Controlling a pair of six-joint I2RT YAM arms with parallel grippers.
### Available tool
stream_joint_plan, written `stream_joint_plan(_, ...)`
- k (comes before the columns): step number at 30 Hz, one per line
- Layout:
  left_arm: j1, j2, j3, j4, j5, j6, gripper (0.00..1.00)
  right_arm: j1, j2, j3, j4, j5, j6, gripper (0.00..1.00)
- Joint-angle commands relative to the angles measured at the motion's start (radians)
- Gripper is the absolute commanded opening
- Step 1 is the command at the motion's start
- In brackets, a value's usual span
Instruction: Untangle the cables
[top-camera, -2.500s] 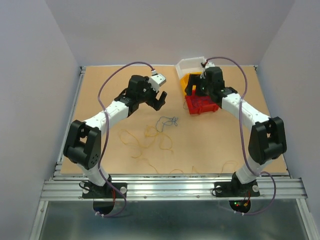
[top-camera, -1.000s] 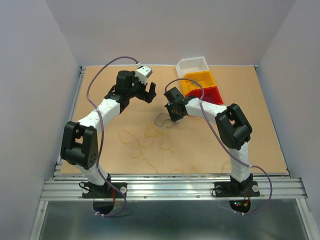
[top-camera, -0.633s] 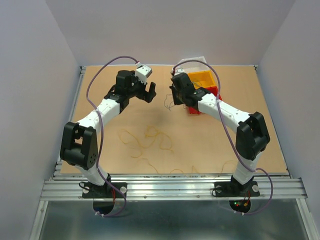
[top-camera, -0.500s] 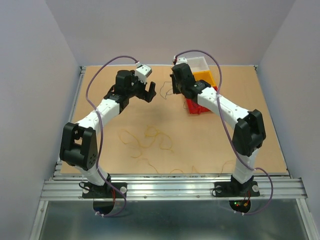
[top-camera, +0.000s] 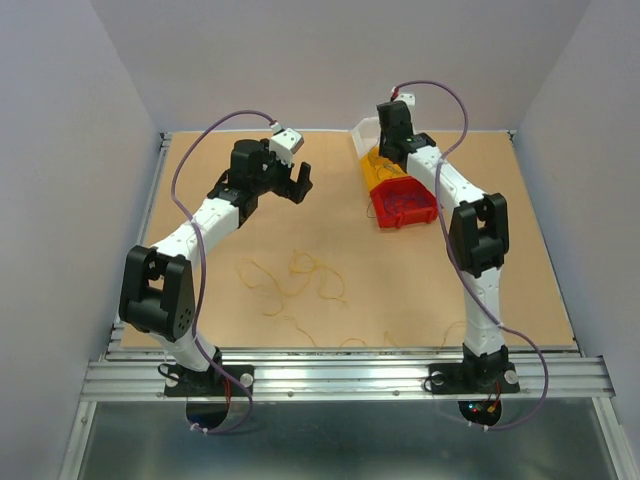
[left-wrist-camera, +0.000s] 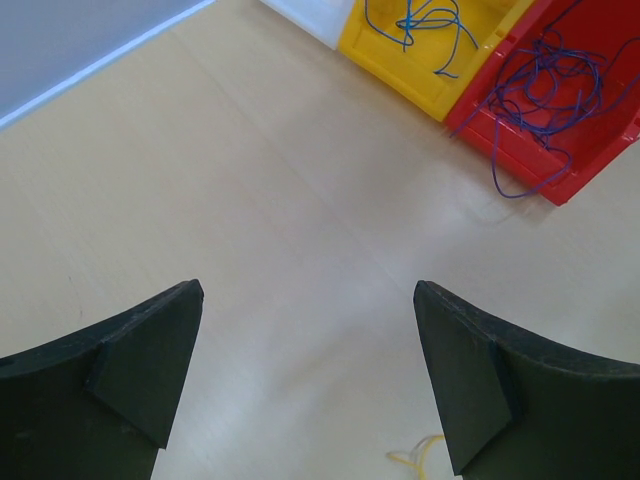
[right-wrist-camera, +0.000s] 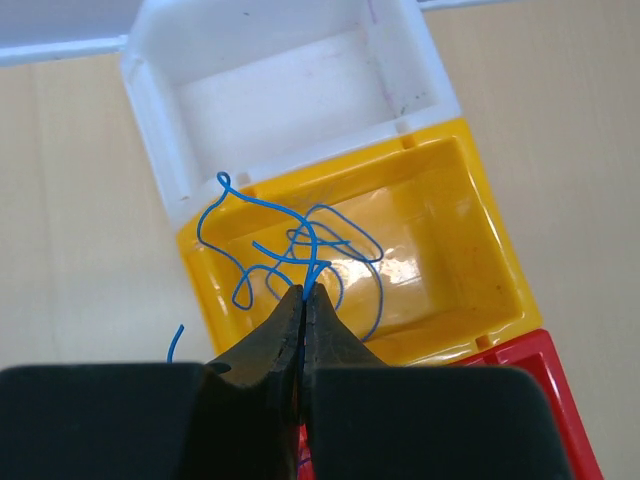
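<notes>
1. Right claw (right-wrist-camera: 303, 295) is pinching shut on the blue cable (right-wrist-camera: 300, 240) and holding it over the yellow bin (right-wrist-camera: 450, 300).
2. Risk: one loose end of the cable is hanging past the bin's left wall, over the table (right-wrist-camera: 60, 200). If the claw lets go here, part of the strand is likely landing outside the bin.
3. Risk: the strand is very thin. It may be clinging between the jaws as they part, then getting dragged back out as the arm pulls away.
4. Risk: the red bin (right-wrist-camera: 550, 395) is touching the yellow one and is holding purple cables (left-wrist-camera: 545, 90). Any sideways drift is risking a fresh tangle.
5. Right arm is stretching far across the table with its claw pointing down. The white bin (right-wrist-camera: 300, 100) is sitting just beyond.
6. Left claw (left-wrist-camera: 308, 300) is hanging wide open and gripping nothing, above bare table near the bins. Its arm is bending at the elbow.
7. Yellow cables (top-camera: 300, 275) are lying loose on the table nearer the arm bases, well apart from both claws.
</notes>
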Motion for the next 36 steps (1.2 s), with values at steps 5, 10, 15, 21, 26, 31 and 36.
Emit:
stream_joint_plan(5, 0.001, -0.051, -0.013, 0.042, -0.002, 0.005, 0.98, -0.052, 0.018, 0.068, -0.031, 0.045, 0.035, 0.01)
stream_joint_plan(10, 0.001, -0.051, -0.012, 0.037, -0.004, 0.009, 0.98, -0.052, 0.033, 0.082, -0.030, 0.065, 0.024, 0.28)
stream_joint_plan(15, 0.001, -0.054, -0.012, 0.033, -0.002, 0.009, 0.98, -0.052, 0.042, 0.091, -0.031, 0.097, 0.030, 0.51)
stream_joint_plan(21, 0.000, -0.076, 0.050, -0.142, 0.071, 0.109, 0.98, -0.052, -0.065, -0.031, -0.030, 0.017, 0.041, 0.80)
stream_joint_plan(26, 0.000, -0.160, -0.021, -0.277, 0.094, 0.250, 0.98, -0.038, -0.273, -0.298, 0.013, -0.295, -0.071, 0.82)
stream_joint_plan(31, 0.030, -0.304, -0.172, -0.184, 0.021, 0.211, 0.99, 0.072, -0.488, -0.698, 0.134, -0.560, -0.232, 0.87)
stream_joint_plan(36, 0.136, -0.395, -0.235, -0.084, 0.002, 0.135, 0.99, 0.243, -0.605, -0.870, 0.191, -0.605, -0.295, 0.94)
